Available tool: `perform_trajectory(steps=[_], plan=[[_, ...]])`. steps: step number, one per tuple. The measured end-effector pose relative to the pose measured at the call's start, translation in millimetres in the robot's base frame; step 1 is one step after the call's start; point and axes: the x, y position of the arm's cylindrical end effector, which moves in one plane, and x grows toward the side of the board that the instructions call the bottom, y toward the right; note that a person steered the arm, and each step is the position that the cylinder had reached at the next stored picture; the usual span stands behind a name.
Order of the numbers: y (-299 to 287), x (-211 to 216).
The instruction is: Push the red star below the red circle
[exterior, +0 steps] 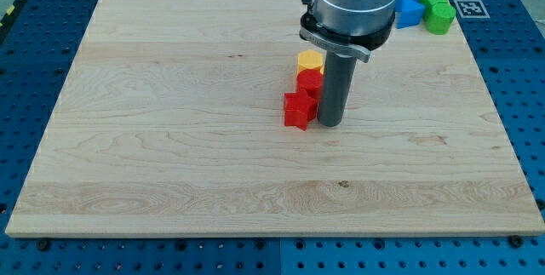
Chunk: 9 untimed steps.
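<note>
Arm comes down from the view's top, grey housing over a straight dark rod standing upright on the wooden board (170,139). No jaws here, just the rod; my tip (329,124) sits on the board touching the right side of the red star (297,110). Red star lies near board centre, directly below the red circle (310,83). Yellow block (310,60) sits above that. Blue block (410,4) and green block (438,11) sit together at the top right corner.
</note>
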Motion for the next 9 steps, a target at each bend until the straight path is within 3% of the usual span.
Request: perform_trajectory(steps=[2, 3, 4, 7, 9], plan=[[-16.3, 44.0], [-59.7, 29.3], [-59.3, 9.5], [23.1, 4.5], [23.1, 0.8]])
